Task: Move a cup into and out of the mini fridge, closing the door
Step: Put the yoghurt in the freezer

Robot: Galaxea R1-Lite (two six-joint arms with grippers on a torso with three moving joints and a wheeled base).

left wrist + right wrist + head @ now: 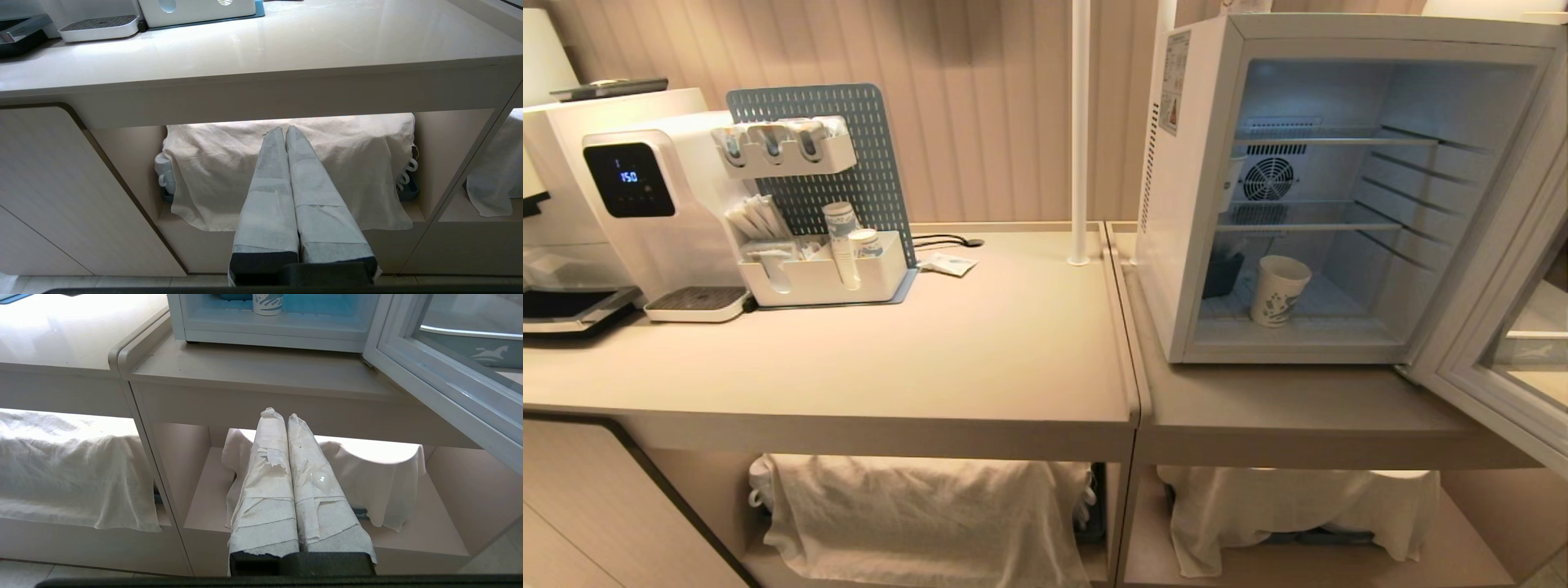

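Observation:
The white mini fridge (1188, 204) stands on the right counter with its door (1494, 327) swung wide open to the right. Upright on the fridge floor, at the front left, is the white cup (1278, 291) with a blue print; its lower part (267, 303) also shows in the right wrist view. A dark tub sits behind it to the left. Neither arm shows in the head view. My left gripper (284, 130) is shut and empty, low in front of the left shelf. Below the fridge counter, my right gripper (281, 415) is shut on nothing.
A white water dispenser (645, 196) and a pegboard organiser (817, 204) with stacked paper cups stand at the back left. A white pole (1080, 131) rises between the counters. Cloth-covered mugs (923, 514) fill the shelves below. The open door (457, 371) overhangs the counter edge above the right gripper.

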